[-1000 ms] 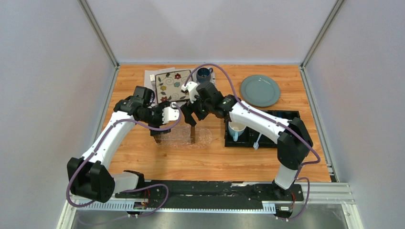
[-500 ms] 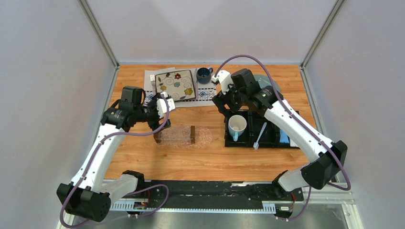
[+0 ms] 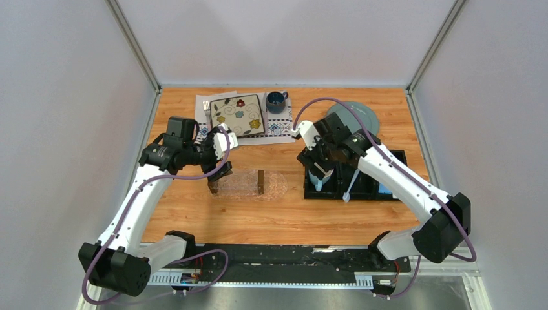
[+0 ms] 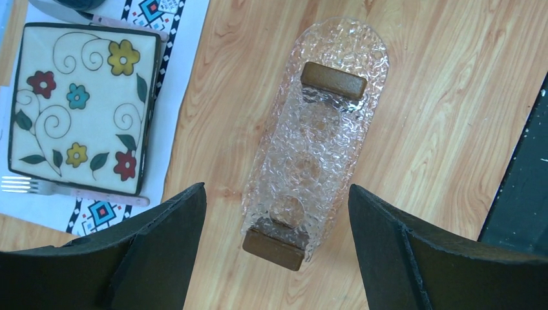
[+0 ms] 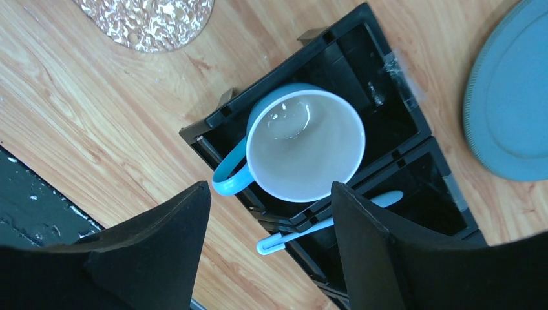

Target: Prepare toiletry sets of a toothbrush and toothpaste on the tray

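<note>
Toothbrush (image 5: 329,223): lies in the black organizer (image 5: 362,39), in the compartment next to the white mug with a blue handle (image 5: 304,148). One end pokes out past the organizer's rim over the desk (image 3: 291,213). In the top view it sits at 3 o'clock from the mug. Nothing grips it.

Tray (image 4: 304,168): clear, textured, with a brown wooden piece at each end. It rests on a clear oval mat (image 4: 371,51) at desk centre and holds no items. The organizer is at 3 o'clock from it, well apart.

Left claw (image 4: 276,190): fingers spread wide, nothing between them. It hangs above the end of the tray that lies at 9 o'clock in the top view. Contact with the tray: cannot tell.

Right claw (image 5: 270,187): fingers apart, holding nothing, and positioned over the mug, which shows between the two fingers in the wrist view. Whether the fingers touch the mug: cannot tell.

Other items, top view: a flowered square plate (image 4: 81,106) at 12 o'clock from the tray, with a fork (image 4: 39,186) beside it on a patterned placemat (image 4: 184,39). A teal round plate (image 5: 510,110) lies at 12 o'clock from the organizer.
</note>
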`<state>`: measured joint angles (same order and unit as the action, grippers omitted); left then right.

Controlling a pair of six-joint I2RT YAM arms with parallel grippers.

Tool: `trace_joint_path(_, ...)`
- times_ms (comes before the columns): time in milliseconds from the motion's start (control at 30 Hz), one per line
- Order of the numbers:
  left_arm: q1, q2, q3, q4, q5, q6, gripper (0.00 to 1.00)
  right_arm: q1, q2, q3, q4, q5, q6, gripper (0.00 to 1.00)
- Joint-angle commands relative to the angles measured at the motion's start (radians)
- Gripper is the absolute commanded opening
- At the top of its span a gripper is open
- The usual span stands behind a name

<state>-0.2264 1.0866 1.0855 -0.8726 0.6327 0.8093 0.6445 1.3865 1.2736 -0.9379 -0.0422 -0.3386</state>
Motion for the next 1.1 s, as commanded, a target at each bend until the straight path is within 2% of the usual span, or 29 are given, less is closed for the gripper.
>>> trace_joint_path(0,0.004,0.002,0.004,-0.016,0.045,-0.016,0.88,0.0,0.0,-0.034,0.039,0.002,0.015,0.72)
trace_joint_path(433,0.004,0.015,-0.009,-0.025,0.042,-0.002,0.88,-0.002,0.104,-0.092,0.122,-0.008,0.016,0.67)
trace_joint_path(1000,0.004,0.019,-0.015,-0.04,0.038,0.022,0.87,-0.002,0.169,-0.14,0.154,0.038,-0.112,0.42)
trace_joint_path(1067,0.004,0.024,-0.013,-0.04,0.039,0.022,0.87,-0.002,0.175,-0.138,0.156,0.039,-0.123,0.36)
